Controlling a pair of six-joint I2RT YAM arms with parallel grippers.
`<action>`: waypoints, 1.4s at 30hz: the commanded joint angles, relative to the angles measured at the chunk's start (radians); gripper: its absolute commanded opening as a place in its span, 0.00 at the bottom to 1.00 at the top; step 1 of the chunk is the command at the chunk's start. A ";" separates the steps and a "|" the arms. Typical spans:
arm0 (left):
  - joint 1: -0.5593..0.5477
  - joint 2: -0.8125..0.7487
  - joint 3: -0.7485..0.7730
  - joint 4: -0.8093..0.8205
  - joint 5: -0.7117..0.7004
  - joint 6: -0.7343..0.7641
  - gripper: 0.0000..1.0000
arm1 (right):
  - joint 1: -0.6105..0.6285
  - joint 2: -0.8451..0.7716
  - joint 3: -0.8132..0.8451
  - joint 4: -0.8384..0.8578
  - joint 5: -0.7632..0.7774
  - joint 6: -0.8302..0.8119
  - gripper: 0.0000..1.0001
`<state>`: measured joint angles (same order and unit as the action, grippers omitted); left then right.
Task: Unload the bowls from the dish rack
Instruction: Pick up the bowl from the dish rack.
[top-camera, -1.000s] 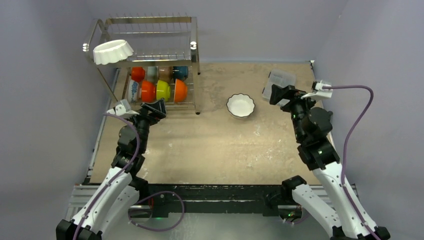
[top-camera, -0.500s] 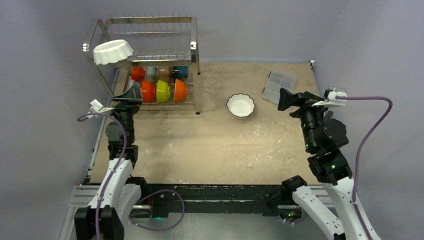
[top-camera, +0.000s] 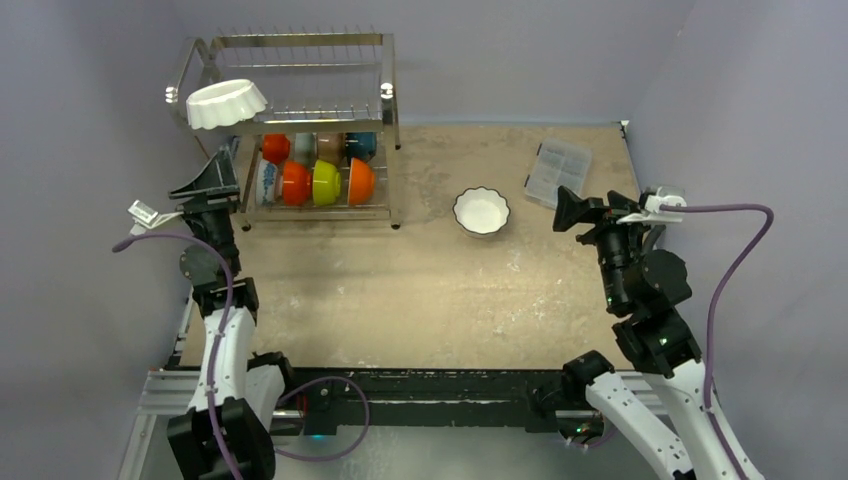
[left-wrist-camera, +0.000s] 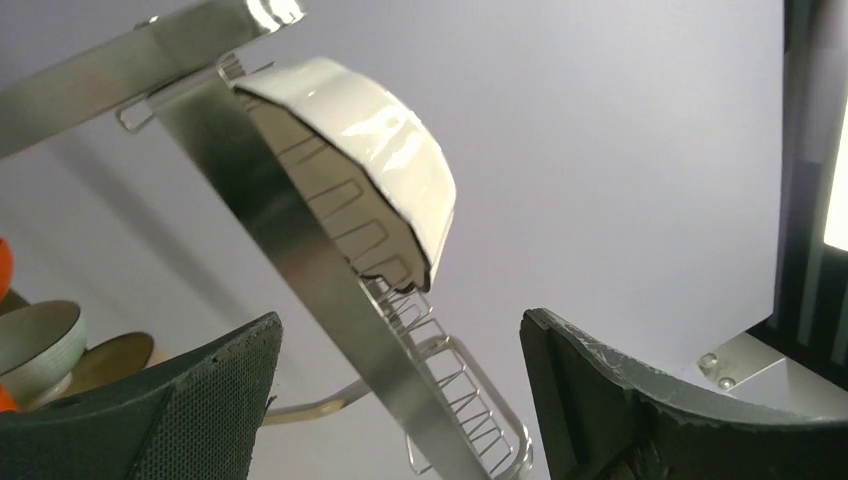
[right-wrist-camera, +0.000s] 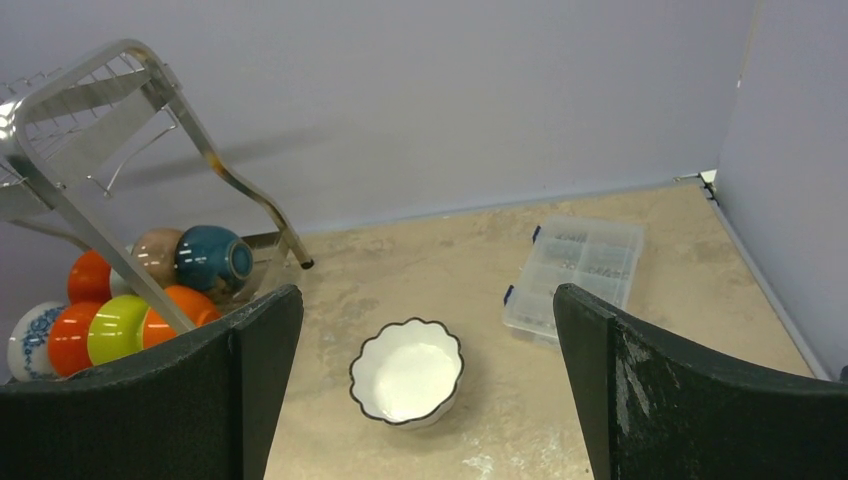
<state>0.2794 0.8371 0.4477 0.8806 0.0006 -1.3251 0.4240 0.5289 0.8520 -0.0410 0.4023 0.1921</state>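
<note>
The steel dish rack (top-camera: 300, 60) stands at the far left. A white scalloped bowl (top-camera: 227, 103) sits on its upper tier's left end; from below it also shows in the left wrist view (left-wrist-camera: 370, 150). Several bowls stand on the lower tier: blue-patterned (top-camera: 264, 182), orange (top-camera: 295, 183), yellow-green (top-camera: 326, 181), orange (top-camera: 361, 181), teal (right-wrist-camera: 212, 258). A second white scalloped bowl (top-camera: 481, 211) sits on the table (right-wrist-camera: 407, 372). My left gripper (top-camera: 207, 176) is open and empty, below and left of the rack's upper tier. My right gripper (top-camera: 568, 211) is open and empty, right of the table bowl.
A clear plastic compartment box (top-camera: 558, 171) lies at the far right of the table (right-wrist-camera: 575, 277). Purple walls close in the back and both sides. The rack's slanted steel strut (left-wrist-camera: 300, 260) crosses between my left fingers.
My left arm swung left and raised its gripper from the rack's lower front to beside the upper tier. My right gripper pulled back from the plastic box toward me.
</note>
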 joint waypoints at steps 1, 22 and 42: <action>0.055 0.066 0.071 0.125 0.073 -0.119 0.87 | 0.024 -0.018 -0.021 0.077 0.053 -0.043 0.99; 0.118 0.269 0.269 0.139 0.187 -0.269 0.81 | 0.087 -0.021 -0.061 0.118 0.122 -0.093 0.99; 0.119 0.353 0.394 0.105 0.152 -0.319 0.56 | 0.107 -0.014 -0.084 0.146 0.135 -0.104 0.99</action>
<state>0.3904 1.1809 0.7792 0.9455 0.1822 -1.6047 0.5236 0.5156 0.7765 0.0589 0.5137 0.1043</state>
